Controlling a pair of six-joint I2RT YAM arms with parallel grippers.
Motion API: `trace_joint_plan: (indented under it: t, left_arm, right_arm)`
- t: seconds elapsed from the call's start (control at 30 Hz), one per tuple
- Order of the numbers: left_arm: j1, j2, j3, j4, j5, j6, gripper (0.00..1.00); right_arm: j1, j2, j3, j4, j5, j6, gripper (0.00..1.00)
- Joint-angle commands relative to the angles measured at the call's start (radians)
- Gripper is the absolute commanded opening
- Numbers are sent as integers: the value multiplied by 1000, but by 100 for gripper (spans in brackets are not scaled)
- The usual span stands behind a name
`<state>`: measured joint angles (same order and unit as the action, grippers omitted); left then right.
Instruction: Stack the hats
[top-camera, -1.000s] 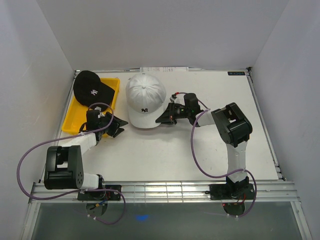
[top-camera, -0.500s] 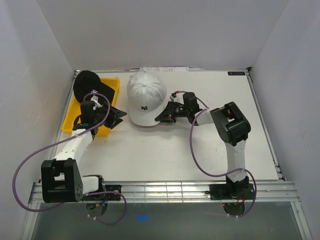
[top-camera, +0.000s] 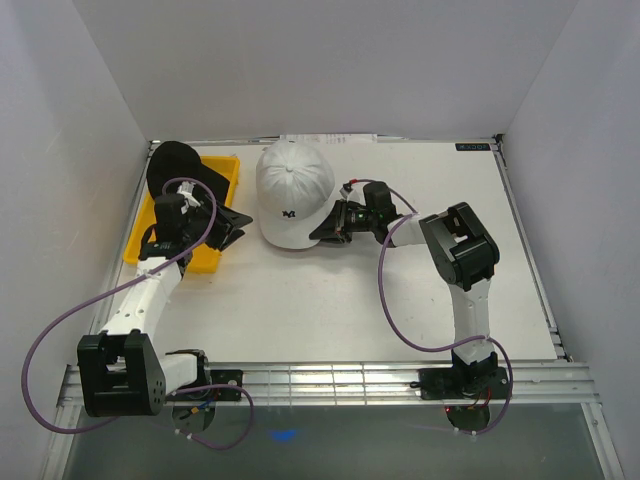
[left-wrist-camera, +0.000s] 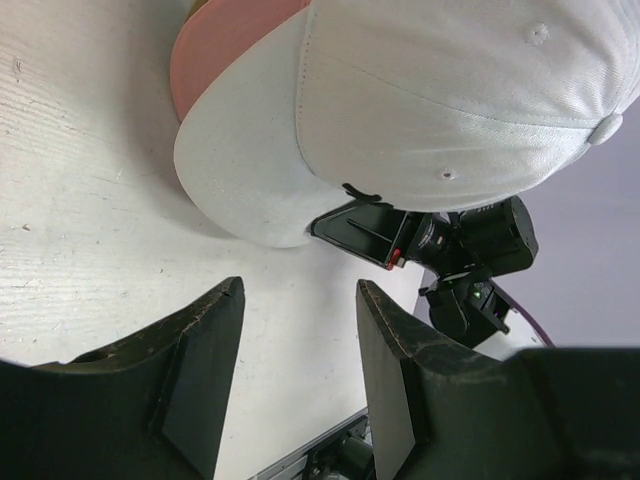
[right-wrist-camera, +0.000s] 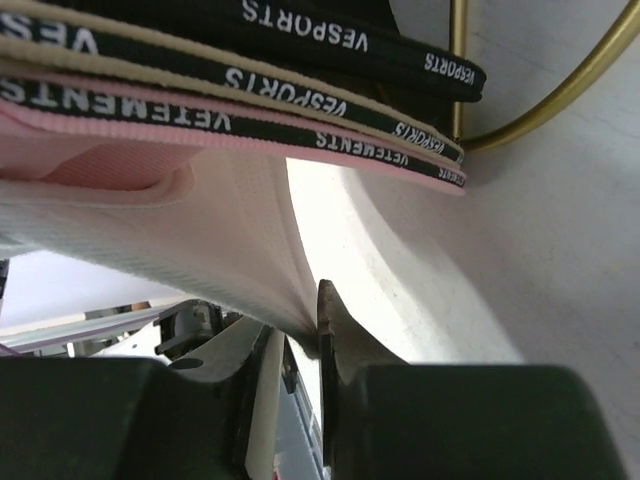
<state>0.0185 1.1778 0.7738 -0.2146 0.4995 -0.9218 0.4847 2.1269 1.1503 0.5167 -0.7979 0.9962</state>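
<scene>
Top external: left arm (top-camera: 150, 290) rose over tray (top-camera: 229, 172) near black cap (top-camera: 170, 163), jaws apart, empty. Right jaws stayed clamped on white cap (top-camera: 295, 185) brim. Black cap likely next.

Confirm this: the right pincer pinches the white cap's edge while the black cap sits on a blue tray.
Only the colour is wrong: the tray is yellow, as the top view shows. The right pincer does pinch the edge of the white cap, and the black cap sits on that tray.
</scene>
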Motion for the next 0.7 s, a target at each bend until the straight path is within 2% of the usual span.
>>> trace_joint_plan:
  t: [0.0, 0.1, 0.33, 0.5, 0.63, 0.67]
  left_arm:
    - [8, -37, 53, -16, 13, 4, 59]
    - [8, -33, 85, -19, 13, 5, 60]
    - [8, -21, 140, -31, 4, 5, 61]
    - [15, -10, 194, -51, -42, 12, 63]
    - [47, 16, 278, -121, -131, 46, 64]
    - [66, 20, 300, -173, -200, 55, 65]
  right_arm:
    - [-24, 71, -47, -328, 238, -39, 19]
    - [-29, 53, -46, -330, 227, -48, 34]
    - [-43, -10, -34, -331, 186, -56, 56]
    - [-46, -90, -58, -333, 170, -57, 63]
    - [-52, -194, -139, -325, 160, -73, 65]
    - [-52, -218, -158, -314, 160, -76, 65]
